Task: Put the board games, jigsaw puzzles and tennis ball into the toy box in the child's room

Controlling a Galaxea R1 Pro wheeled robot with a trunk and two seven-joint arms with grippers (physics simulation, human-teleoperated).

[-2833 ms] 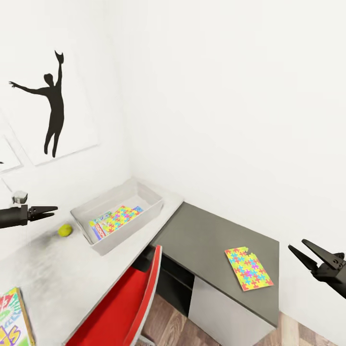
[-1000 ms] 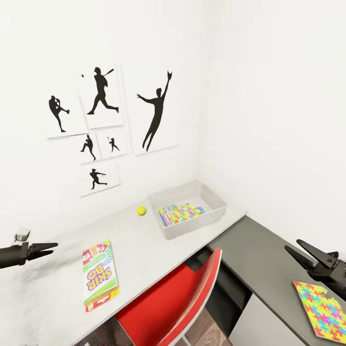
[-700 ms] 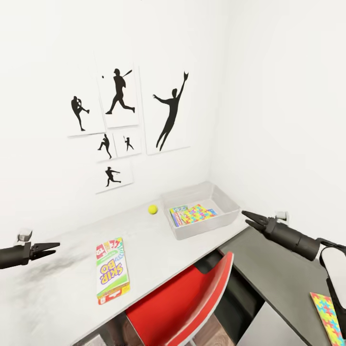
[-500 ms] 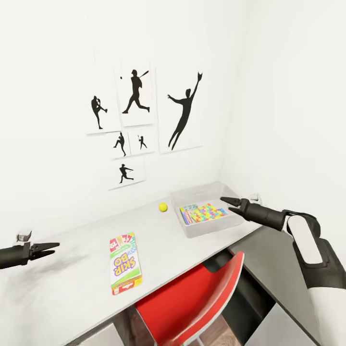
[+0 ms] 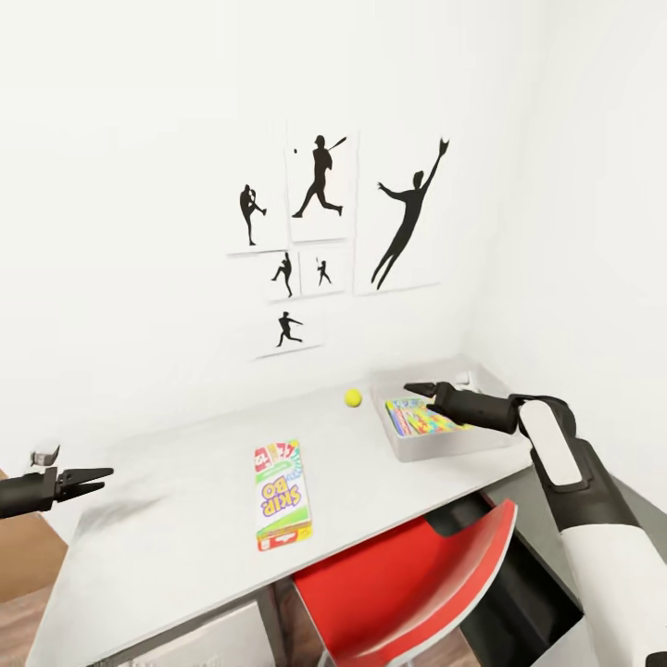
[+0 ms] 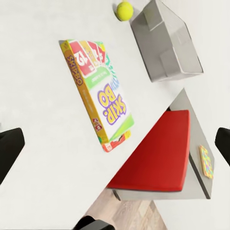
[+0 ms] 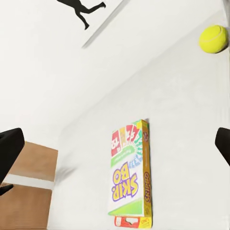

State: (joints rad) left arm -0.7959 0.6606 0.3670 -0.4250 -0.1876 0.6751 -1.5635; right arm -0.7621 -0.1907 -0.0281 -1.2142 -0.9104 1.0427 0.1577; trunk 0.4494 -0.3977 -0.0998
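The Skip-Bo board game lies flat on the pale table, also seen from both wrists. The tennis ball rests by the wall, just left of the toy box. Inside the toy box lie a jigsaw puzzle and printed game boxes under it. My right gripper hovers open over the toy box's left end, holding nothing. Off the table's left end, my left gripper hangs open and holds nothing. A second jigsaw puzzle lies on the lower dark section.
A red chair is tucked under the table's front edge. Black sports silhouettes hang on the white wall behind. A brown wooden surface shows past the table's left end.
The camera has swung left, so the whole picture shifted right. My right arm rose from beside the lower desk and reached over the toy box. The left gripper kept its pose.
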